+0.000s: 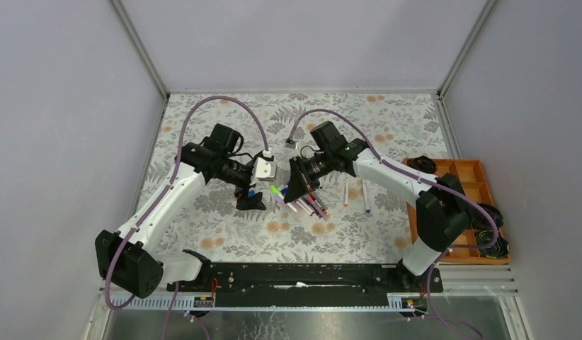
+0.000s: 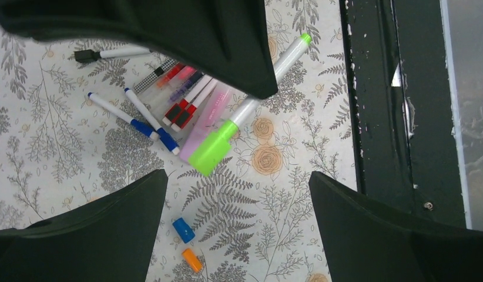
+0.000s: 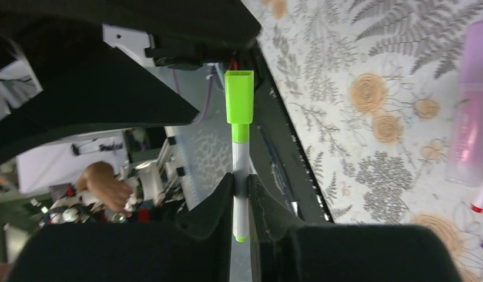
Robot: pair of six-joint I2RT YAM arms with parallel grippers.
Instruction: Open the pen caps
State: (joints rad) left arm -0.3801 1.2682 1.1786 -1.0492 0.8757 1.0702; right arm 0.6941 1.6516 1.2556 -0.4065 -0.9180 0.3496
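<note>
My right gripper (image 3: 240, 183) is shut on the white barrel of a green pen (image 3: 240, 161), held off the table, its green cap (image 3: 238, 97) still on and pointing toward the left gripper. In the left wrist view the same capped green pen (image 2: 214, 150) hangs just beyond my left gripper (image 2: 237, 176), which is open wide with nothing between its fingers. A loose blue cap (image 2: 183, 230) and an orange cap (image 2: 191, 259) lie on the cloth below it. From above, the left gripper (image 1: 251, 200) and right gripper (image 1: 297, 185) face each other closely.
A pile of pens (image 1: 313, 205) with red, blue and pink parts lies under the right gripper; a pink highlighter (image 2: 207, 114) is among them. Two more pens (image 1: 364, 198) lie to the right. An orange compartment tray (image 1: 479, 168) sits at the right edge.
</note>
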